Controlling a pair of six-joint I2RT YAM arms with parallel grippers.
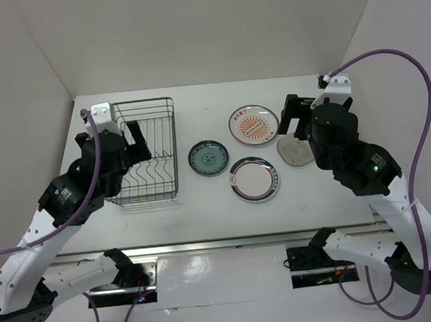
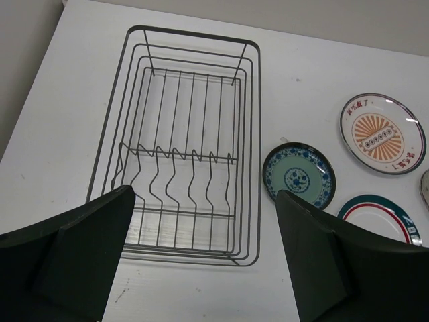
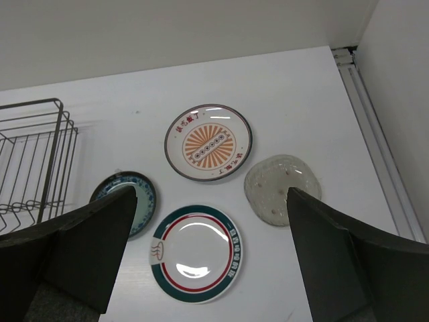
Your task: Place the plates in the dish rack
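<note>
Top external view | my right gripper [image 1: 290,118], jaws apart and empty, nearest the plates [image 1: 256,179] | dish rack [image 1: 145,107] at their 9 o'clock, by my left gripper [image 1: 138,141], likewise spread

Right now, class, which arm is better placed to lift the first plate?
Right. The right gripper, open, hangs by the plates, all four in its view; the left gripper is at the rack, farther off.

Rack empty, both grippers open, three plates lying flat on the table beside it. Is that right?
Not three: four plates lie flat there, the teal plate, sunburst plate, ringed plate and grey plate, all seen in the right wrist view. The rack is empty, and the left gripper and right gripper are open.
</note>
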